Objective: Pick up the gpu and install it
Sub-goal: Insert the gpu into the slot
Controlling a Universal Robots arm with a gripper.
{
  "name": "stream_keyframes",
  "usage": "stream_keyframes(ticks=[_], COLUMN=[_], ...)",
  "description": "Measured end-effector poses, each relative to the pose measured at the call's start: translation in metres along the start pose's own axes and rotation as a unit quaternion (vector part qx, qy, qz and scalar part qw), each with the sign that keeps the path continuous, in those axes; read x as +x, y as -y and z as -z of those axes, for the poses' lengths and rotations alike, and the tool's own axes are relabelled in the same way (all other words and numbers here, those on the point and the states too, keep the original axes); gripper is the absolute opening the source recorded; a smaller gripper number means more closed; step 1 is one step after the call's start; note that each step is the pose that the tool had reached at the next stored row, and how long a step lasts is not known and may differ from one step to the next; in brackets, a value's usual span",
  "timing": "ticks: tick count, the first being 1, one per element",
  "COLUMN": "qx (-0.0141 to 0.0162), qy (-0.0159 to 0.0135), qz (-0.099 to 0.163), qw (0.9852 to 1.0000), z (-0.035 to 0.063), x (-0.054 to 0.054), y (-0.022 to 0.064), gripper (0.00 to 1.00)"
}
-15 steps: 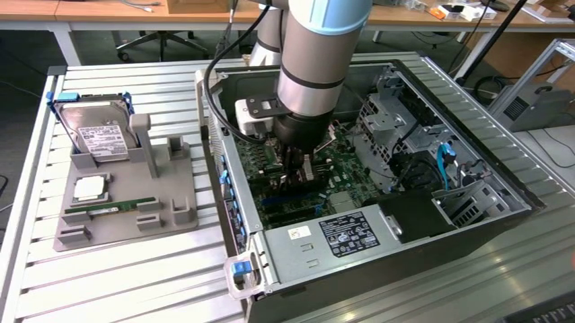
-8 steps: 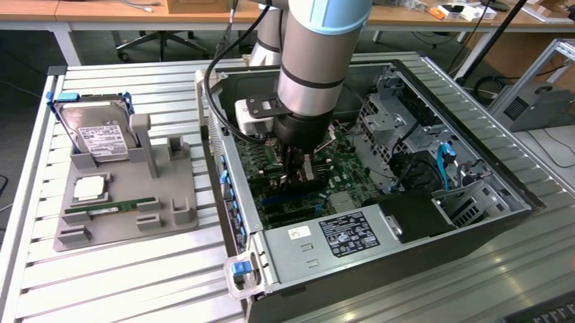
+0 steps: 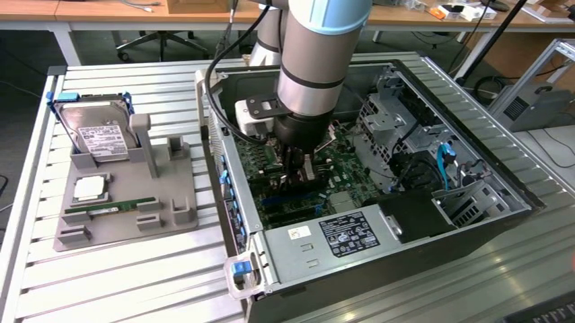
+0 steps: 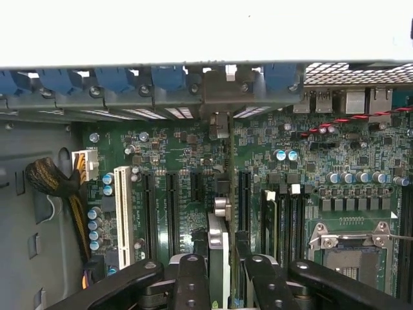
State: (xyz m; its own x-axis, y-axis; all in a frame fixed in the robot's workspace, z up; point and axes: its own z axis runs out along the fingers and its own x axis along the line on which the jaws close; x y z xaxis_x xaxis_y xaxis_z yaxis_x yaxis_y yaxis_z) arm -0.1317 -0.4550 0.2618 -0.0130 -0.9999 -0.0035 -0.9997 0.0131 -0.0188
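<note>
The gpu (image 4: 218, 258) is held edge-on between the gripper (image 4: 222, 274) fingers, pinched upright just above the motherboard (image 4: 193, 168) slots.

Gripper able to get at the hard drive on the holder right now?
Probably not: the gripper is down inside the case, jaws closed on the gpu, and the case wall stands between it and the hard drive.

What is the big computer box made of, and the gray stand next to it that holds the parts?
The computer case looks like sheet metal: thin, bare gray walls with punched holes and folded edges. The gray stand looks like matte plastic, maybe printed: dull even gray, chunky molded posts, no shine. That one is a guess from looks.
</note>
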Motion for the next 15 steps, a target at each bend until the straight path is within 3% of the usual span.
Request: stream_keyframes(ticks=[8, 15], qx=[0.0000, -0.0001], qy=[-0.0013, -0.0044], qz=[0.006, 0.009], qw=[1.0000, 0.9999], z=[0.0000, -0.0006], x=[0.0000, -0.0001], y=[0.0000, 0.0007], gripper=[0.27, 0.27])
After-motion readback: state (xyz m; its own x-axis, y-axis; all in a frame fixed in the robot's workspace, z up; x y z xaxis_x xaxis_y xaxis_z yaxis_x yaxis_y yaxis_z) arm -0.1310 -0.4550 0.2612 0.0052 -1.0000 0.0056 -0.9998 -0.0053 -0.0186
